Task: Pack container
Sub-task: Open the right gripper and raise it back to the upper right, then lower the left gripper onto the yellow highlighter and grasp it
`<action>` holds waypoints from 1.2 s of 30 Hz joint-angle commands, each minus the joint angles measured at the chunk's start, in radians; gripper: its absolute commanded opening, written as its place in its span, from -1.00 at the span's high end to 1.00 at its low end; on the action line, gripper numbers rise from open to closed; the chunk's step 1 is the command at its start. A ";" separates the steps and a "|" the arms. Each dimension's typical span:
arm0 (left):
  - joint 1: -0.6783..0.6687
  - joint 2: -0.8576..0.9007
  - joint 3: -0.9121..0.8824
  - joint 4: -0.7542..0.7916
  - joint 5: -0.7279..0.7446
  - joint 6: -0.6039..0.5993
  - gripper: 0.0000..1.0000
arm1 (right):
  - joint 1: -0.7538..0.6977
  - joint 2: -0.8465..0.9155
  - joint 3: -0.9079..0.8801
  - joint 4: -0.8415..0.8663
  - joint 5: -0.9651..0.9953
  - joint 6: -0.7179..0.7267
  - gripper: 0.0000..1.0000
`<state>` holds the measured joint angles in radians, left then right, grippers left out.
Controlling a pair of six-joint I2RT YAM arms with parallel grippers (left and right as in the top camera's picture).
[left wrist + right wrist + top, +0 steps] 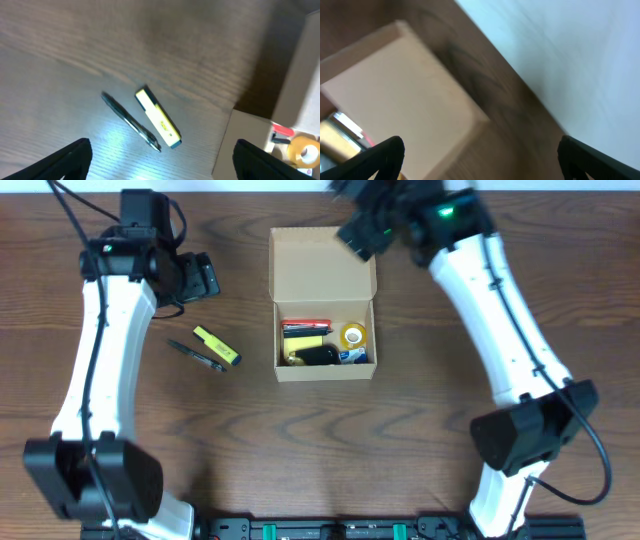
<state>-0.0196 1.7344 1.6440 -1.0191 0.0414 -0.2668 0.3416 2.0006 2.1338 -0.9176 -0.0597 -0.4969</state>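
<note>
Open container (323,265) at frame centre, lid back; left gripper (205,278) upper left, right gripper (355,232) top centre; both spread wide, empty.

I count one cardboard container (322,265), one yellow highlighter (216,346) and one dark pen (196,355) on the bench (300,440). Inside the container is one tape roll (353,335). The robot arms are two: left arm (100,350), right arm (495,305).

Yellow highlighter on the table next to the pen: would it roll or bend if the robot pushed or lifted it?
The yellow highlighter looks flat-sided, so it would probably slide rather than roll. It seems a rigid plastic bar, likely stiff and light. The dark pen lies close beside it, so a sideways push might nudge that too.
</note>
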 commanded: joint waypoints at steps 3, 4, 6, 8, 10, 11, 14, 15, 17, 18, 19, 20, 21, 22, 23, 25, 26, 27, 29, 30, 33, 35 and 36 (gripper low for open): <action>0.005 0.124 0.007 -0.013 0.066 -0.131 -0.72 | -0.114 -0.001 0.019 -0.042 -0.186 0.150 -0.96; 0.005 0.145 0.007 -0.013 0.073 -0.148 -0.72 | -0.128 -0.002 0.019 -0.054 -0.217 0.150 -0.96; 0.005 0.193 0.007 -0.011 0.097 -0.165 -0.66 | -0.159 -0.011 0.019 -0.089 -0.286 0.149 -0.93; 0.005 0.240 0.007 -0.010 0.124 -0.169 -0.54 | -0.179 -0.022 0.019 -0.120 -0.316 0.148 -0.87; 0.005 0.276 0.007 -0.018 0.152 -0.206 -0.47 | -0.192 -0.034 0.019 -0.153 -0.315 0.148 -0.85; 0.005 0.288 0.007 -0.023 0.163 -0.229 -0.42 | -0.195 -0.039 0.019 -0.168 -0.315 0.148 -0.84; 0.005 0.314 0.007 -0.051 0.152 -0.317 -0.32 | -0.198 -0.051 0.019 -0.208 -0.314 0.148 -0.89; 0.005 0.314 0.007 -0.063 0.138 -0.337 -0.31 | -0.198 -0.052 0.019 -0.217 -0.314 0.148 -0.91; 0.005 0.314 0.007 -0.078 0.080 -0.364 -0.33 | -0.198 -0.052 0.019 -0.228 -0.314 0.148 -0.91; 0.005 0.315 0.005 -0.078 0.070 -0.362 -0.35 | -0.198 -0.052 0.019 -0.232 -0.314 0.148 -0.93; 0.005 0.315 -0.005 -0.071 0.068 -0.362 -0.37 | -0.198 -0.052 0.019 -0.235 -0.315 0.148 -0.93; 0.005 0.315 -0.019 -0.060 0.068 -0.362 -0.38 | -0.198 -0.052 0.019 -0.235 -0.315 0.148 -0.93; 0.005 0.315 -0.037 -0.045 0.076 -0.362 -0.39 | -0.198 -0.052 0.019 -0.238 -0.315 0.149 -0.95; 0.005 0.315 -0.058 -0.027 0.085 -0.362 -0.39 | -0.198 -0.052 0.019 -0.241 -0.315 0.149 -0.99; 0.005 0.315 -0.082 -0.009 0.091 -0.363 -0.38 | -0.198 -0.052 0.019 -0.247 -0.316 0.148 -0.99; 0.005 0.315 -0.125 0.023 0.090 -0.370 -0.36 | -0.198 -0.052 0.019 -0.267 -0.325 0.147 -0.98; 0.005 0.315 -0.137 0.032 0.090 -0.370 -0.34 | -0.198 -0.052 0.019 -0.281 -0.347 0.134 -0.98; 0.005 0.315 -0.143 0.038 0.089 -0.370 -0.33 | -0.198 -0.052 0.019 -0.291 -0.368 0.122 -0.98; 0.005 0.315 -0.150 0.049 0.085 -0.369 -0.32 | -0.198 -0.052 0.019 -0.312 -0.412 0.114 -0.99; 0.005 0.315 -0.151 0.051 0.084 -0.369 -0.32 | -0.198 -0.052 0.019 -0.327 -0.435 0.115 -0.99; 0.005 0.315 -0.159 0.065 0.082 -0.369 -0.32 | -0.198 -0.052 0.019 -0.386 -0.485 0.115 -0.99; 0.005 0.315 -0.174 0.091 0.082 -0.369 -0.33 | -0.198 -0.052 0.019 -0.430 -0.487 0.114 -0.96; 0.005 0.315 -0.184 0.107 0.082 -0.369 -0.32 | -0.198 -0.052 0.019 -0.451 -0.486 0.114 -0.92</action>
<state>-0.0196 2.0518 1.4860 -0.9260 0.1425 -0.6292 0.1497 1.9762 2.1345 -1.3415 -0.4904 -0.3748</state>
